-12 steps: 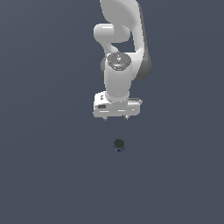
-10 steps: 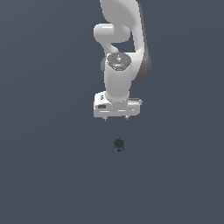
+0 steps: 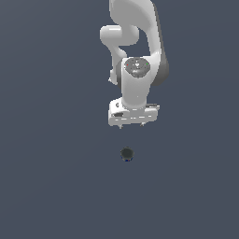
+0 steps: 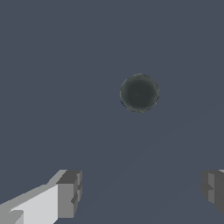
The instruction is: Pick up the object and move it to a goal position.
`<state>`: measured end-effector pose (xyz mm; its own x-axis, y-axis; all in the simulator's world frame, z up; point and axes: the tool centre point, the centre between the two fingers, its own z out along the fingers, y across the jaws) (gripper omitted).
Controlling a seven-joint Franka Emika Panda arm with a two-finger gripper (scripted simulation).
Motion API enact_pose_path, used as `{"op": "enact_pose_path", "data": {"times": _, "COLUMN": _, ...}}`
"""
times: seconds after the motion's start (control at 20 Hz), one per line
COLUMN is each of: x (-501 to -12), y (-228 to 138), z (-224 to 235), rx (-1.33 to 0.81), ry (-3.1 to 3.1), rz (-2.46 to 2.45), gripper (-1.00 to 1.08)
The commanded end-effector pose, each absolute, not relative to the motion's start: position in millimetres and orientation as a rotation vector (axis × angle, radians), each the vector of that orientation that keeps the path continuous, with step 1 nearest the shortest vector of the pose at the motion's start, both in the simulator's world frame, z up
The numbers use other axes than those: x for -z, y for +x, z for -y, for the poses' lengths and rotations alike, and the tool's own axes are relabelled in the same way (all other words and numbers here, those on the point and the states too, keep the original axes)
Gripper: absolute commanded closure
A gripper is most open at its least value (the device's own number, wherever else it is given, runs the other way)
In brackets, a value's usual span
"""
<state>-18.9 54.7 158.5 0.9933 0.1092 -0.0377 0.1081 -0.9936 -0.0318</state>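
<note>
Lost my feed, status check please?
Gripper open, empty, above the floor. Can upright on floor, untouched, apart from fingers. Nothing in the way.

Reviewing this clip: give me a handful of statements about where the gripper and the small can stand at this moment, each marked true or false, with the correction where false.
1. The can stands on the floor, apart from the gripper. True.
2. The jaws are shut on the can. False: they stand wide apart with nothing between them, as the wrist view shows; the can lies clear of both fingers.
3. In the exterior view the can lies below the gripper. True.
4. The can lies tipped on its side. False: the wrist view shows its round top face, so it stands upright.
5. A second object lies beside the can. False: only the can shows on the floor.
</note>
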Motion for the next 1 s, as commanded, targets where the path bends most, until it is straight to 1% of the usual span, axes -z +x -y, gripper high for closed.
{"op": "enact_pose_path", "data": {"times": 0.0, "x": -158.7, "y": -19.1, "z": -54.4, "rx": -0.062, "ry": -3.106, "rz": 0.167, "gripper": -0.92}}
{"op": "enact_pose_path", "data": {"times": 0.45, "x": -151.7, "y": -11.6, "z": -53.4, "rx": -0.057, "ry": -3.107, "rz": 0.207, "gripper": -0.92}}
{"op": "enact_pose_path", "data": {"times": 0.95, "x": -112.8, "y": 23.9, "z": -47.0, "rx": -0.029, "ry": -3.100, "rz": 0.413, "gripper": -0.92}}
